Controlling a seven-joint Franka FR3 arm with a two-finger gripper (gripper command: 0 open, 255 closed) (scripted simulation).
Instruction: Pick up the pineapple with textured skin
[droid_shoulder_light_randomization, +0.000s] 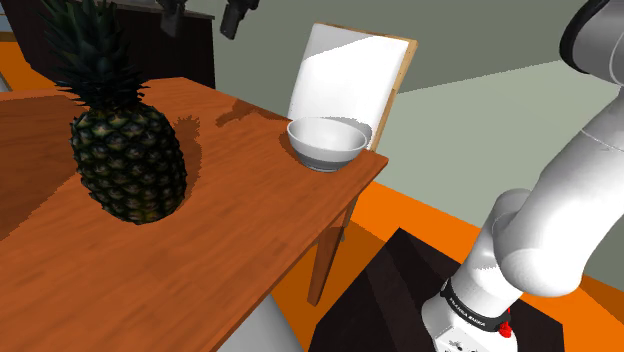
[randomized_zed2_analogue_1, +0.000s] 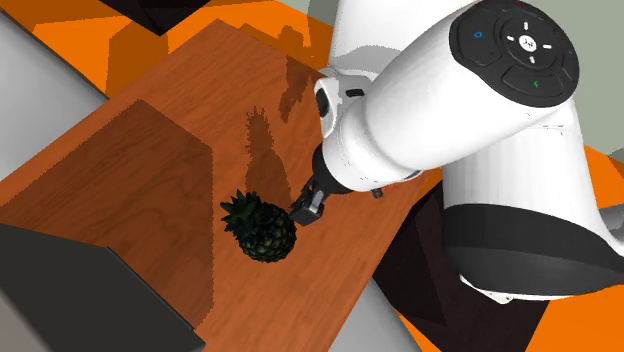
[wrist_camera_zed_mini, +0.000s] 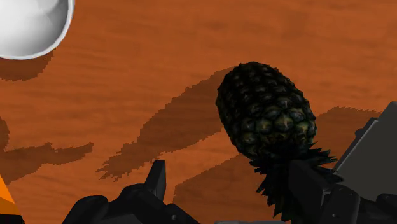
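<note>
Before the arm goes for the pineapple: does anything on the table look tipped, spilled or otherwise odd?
Nothing stands out. The pineapple stands crown up on the wooden table, and the white bowl sits upright near the table's corner, close to the edge but fully on it.

Light was bright and came from above and to 1 side. Jagged, hard-edged shadows lay on the wooden table: the pineapple's stretched long beside it. The pineapple itself rendered very dark; the white bowl showed soft grey shading inside.
</note>
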